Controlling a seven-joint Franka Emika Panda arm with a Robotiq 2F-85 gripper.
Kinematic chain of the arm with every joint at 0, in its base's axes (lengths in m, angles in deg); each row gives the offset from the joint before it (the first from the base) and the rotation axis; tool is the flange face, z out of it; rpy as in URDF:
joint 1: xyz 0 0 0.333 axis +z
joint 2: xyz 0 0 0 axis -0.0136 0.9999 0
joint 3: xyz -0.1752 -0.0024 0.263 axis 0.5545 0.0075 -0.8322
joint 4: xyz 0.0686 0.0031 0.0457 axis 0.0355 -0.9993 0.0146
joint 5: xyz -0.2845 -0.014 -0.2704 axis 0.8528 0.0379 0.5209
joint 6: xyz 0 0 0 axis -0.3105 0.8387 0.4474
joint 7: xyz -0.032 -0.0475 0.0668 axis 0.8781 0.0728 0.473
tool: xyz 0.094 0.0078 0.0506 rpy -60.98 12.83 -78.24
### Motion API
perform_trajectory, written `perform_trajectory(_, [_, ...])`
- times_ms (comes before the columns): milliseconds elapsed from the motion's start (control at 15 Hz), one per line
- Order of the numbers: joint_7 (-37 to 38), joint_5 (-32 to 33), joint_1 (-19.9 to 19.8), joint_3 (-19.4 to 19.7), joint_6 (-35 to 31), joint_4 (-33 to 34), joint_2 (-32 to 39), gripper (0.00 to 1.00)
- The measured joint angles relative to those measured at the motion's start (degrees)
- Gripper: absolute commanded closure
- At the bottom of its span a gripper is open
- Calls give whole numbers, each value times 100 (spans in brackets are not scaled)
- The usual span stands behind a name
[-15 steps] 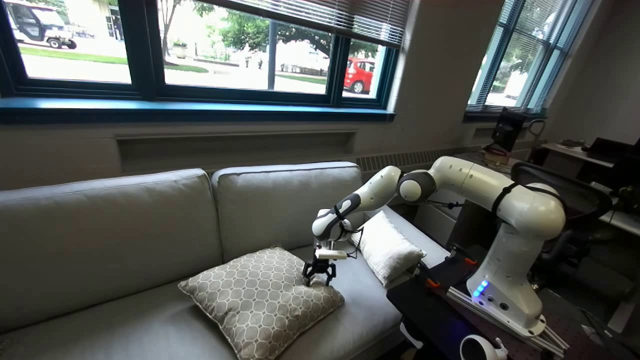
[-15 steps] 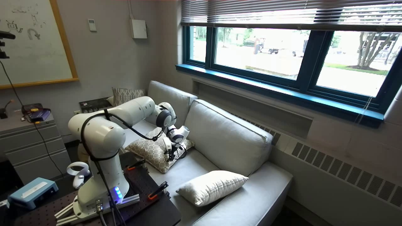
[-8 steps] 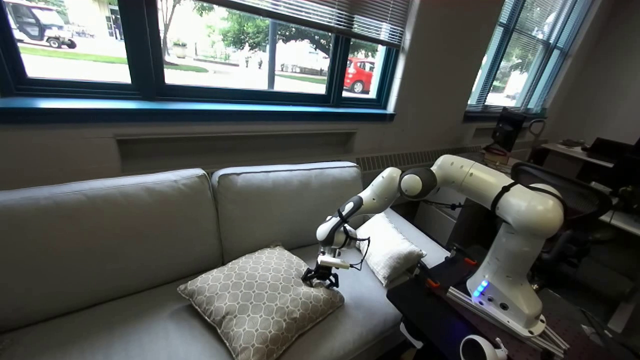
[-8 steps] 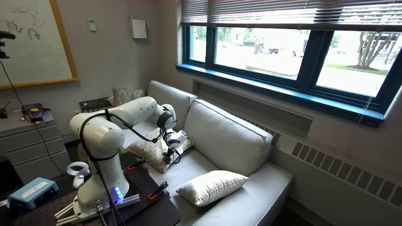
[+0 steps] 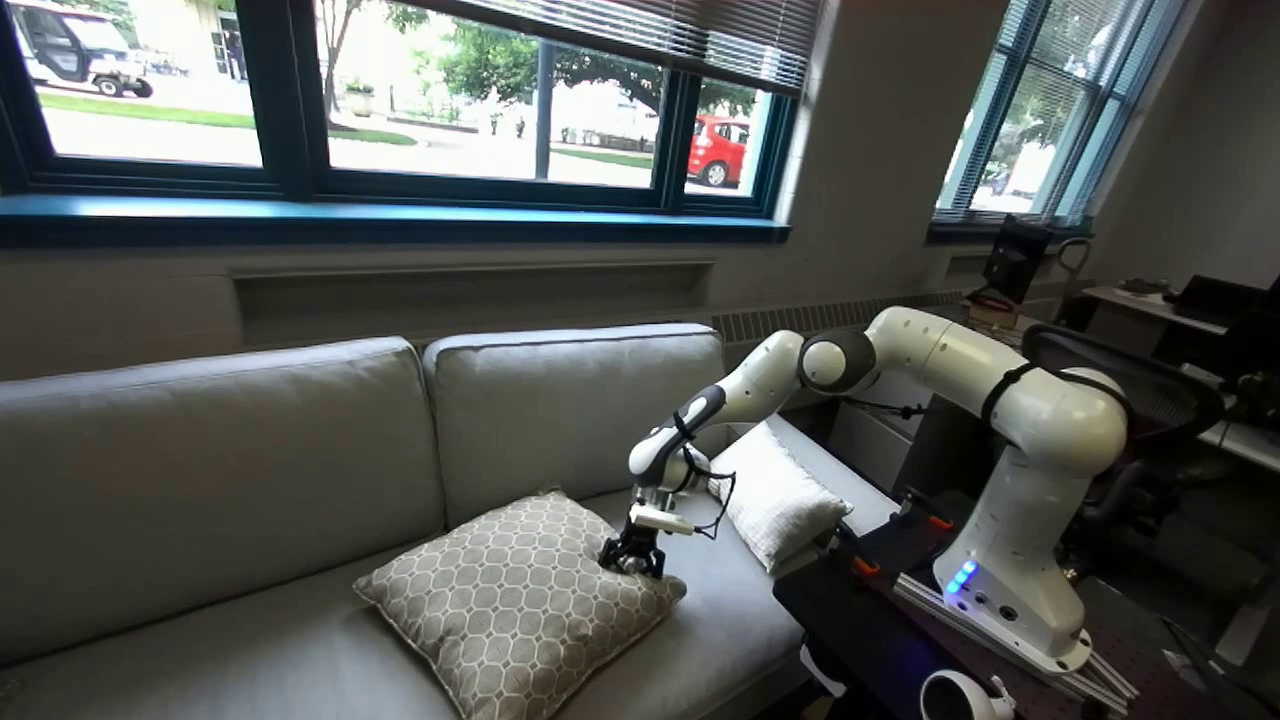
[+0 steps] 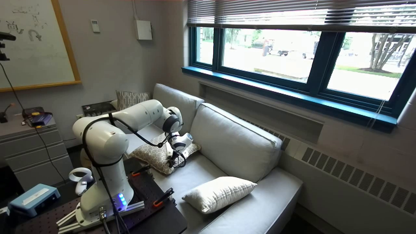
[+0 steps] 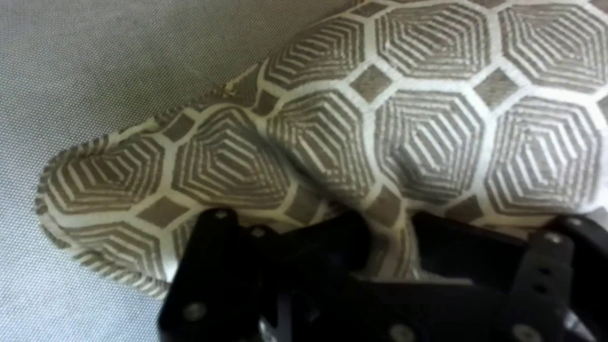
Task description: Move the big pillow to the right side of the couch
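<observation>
Fingers [image 7: 327, 247] are pinching a fold of big pillow [image 5: 520, 610]; grip is looking shallow, pillow's weight risking a slip.

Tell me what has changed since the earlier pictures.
The gripper, spread wide half a second ago, has closed on a fold of the big pillow; fabric now bunches up between its jaws. The corner nearest the gripper has drawn slightly toward it. Otherwise the big pillow lies where it did on the couch, and the white pillow has not moved.
</observation>
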Motion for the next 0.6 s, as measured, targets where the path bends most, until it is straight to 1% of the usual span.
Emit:
perform_trajectory(133, [-1, 8, 39, -32, -118, -175, -176, 100])
perform_trajectory(267, [27, 80, 152, -21, -143, -497, -517, 100])
perform_trajectory(600, [190, 744, 722, 271, -96, -1572, -1781, 100])
